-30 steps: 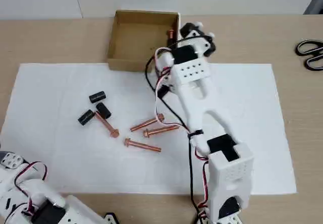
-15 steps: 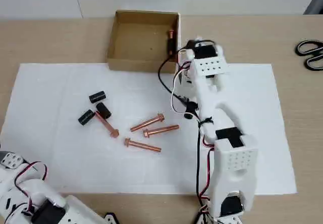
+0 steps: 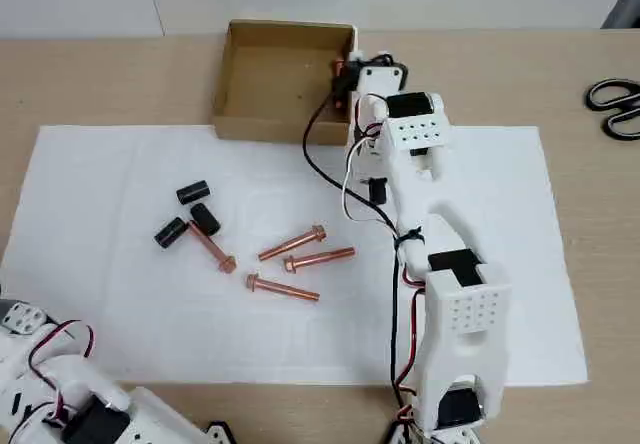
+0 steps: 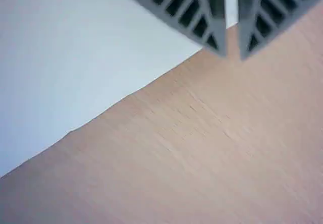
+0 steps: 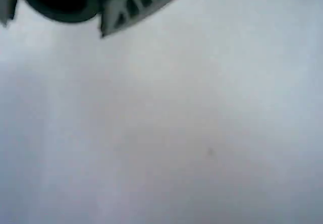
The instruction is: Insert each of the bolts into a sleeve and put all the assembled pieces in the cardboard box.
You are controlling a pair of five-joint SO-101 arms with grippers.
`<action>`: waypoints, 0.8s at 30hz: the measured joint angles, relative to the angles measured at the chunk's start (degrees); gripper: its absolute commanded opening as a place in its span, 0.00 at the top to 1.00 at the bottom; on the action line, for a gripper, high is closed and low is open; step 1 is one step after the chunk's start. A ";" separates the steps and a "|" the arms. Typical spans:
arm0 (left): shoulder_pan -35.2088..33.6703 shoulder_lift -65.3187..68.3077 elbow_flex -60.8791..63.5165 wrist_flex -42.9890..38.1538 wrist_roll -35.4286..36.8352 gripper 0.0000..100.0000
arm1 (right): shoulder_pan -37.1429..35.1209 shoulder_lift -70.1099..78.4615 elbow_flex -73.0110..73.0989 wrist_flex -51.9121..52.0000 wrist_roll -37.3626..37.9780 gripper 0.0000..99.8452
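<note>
Right claw (image 3: 347, 72) clamped on a sleeved bolt (image 3: 338, 66), up in the upper middle of the high view, and it hung right over the right-hand wall of the cardboard box (image 3: 285, 26), not clearly inside! That was the danger. Had it let go there, the piece could have struck the rim and tumbled out onto the table, or the bolt could have slid out of its sleeve on landing. The claw sat so near that wall that a careless descent might have shoved the box. The black cable (image 3: 330, 174) looped low under the arm, a snag risk. At centre-left, four loose bolts (image 3: 293, 243) and three sleeves (image 3: 193, 192) lay on the white sheet (image 3: 120, 294), round and ready to roll. Left claw (image 4: 233, 50), jaws all but closed on nothing, hung over the sheet's edge.
</note>
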 measured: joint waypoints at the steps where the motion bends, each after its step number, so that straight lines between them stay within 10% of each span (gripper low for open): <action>1: 0.00 0.00 0.00 0.00 0.00 0.99 | 0.00 0.09 0.00 -0.09 0.88 0.99; 24: 0.00 0.00 0.00 0.00 0.00 0.99 | -0.35 6.51 -1.23 -0.70 4.22 0.85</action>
